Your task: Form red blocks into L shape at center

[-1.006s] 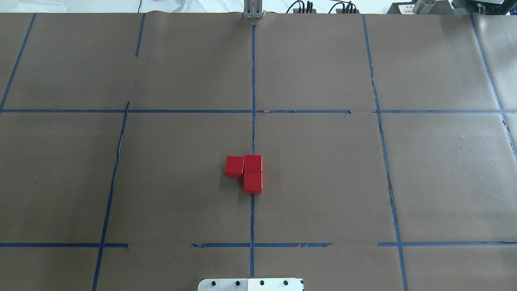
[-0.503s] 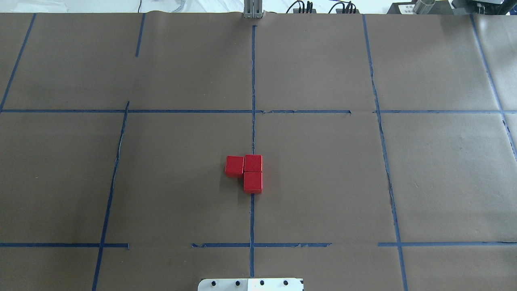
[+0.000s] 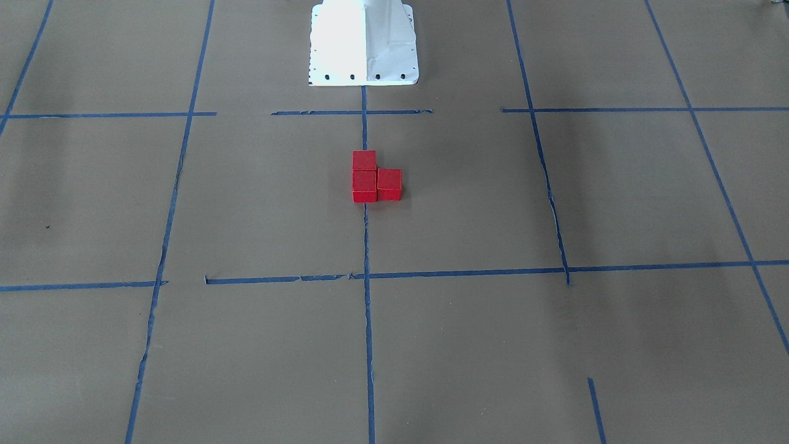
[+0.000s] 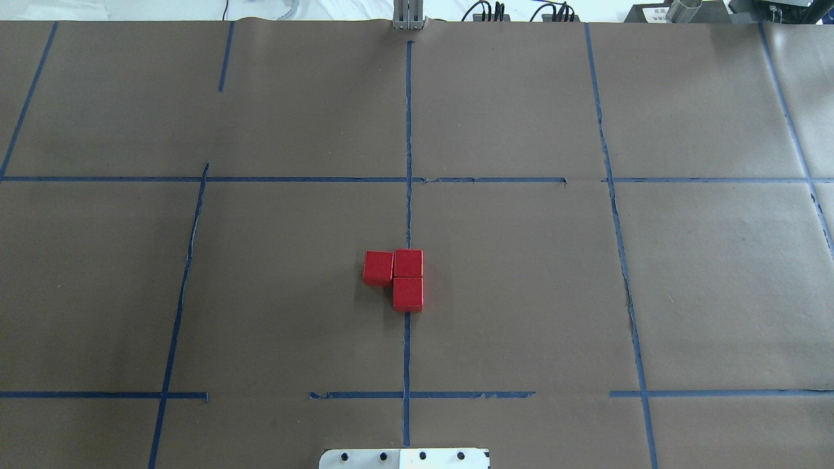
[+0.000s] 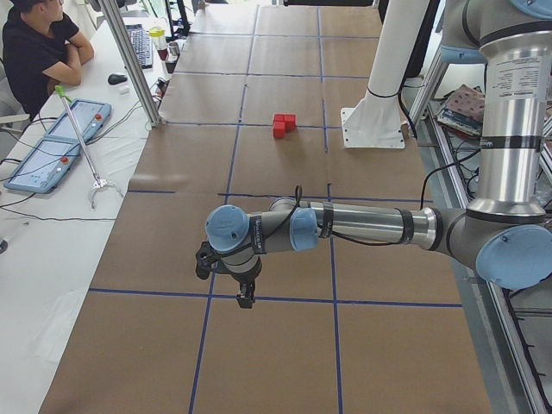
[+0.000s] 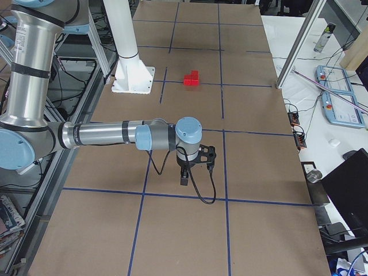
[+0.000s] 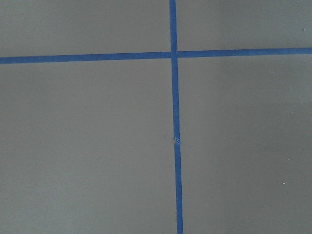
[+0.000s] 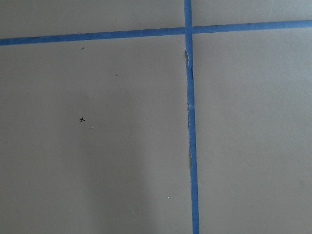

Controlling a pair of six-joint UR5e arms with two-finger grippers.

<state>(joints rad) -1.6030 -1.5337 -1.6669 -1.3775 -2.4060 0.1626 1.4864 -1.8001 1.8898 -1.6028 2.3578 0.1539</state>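
**Overhead exterior view: red L is found sitting at the center**

Three red blocks [image 4: 408,264] are seen pressed together inside the center [image 4: 508,286], well within its taped border. Two are lined up on the blue tape line [image 4: 408,215], one behind the other. The third is tucked against the farther one on the robot's left side, set a shade nearer the robot than its neighbour. Faces are touching, the corner is closed, and a clear L is made out; the same shape is picked up from the front-facing camera.

Both arms are kept well apart from the blocks. The left gripper [image 5: 245,297] is hung high over the table [image 5: 285,345] near a tape crossing, outside the center. The right gripper [image 6: 184,179] is hung the same way toward the opposite end. They are caught by the side cameras alone, and the fingers of both are parted wide. From both wrist cameras only brown paper and crossed blue tape are shown.
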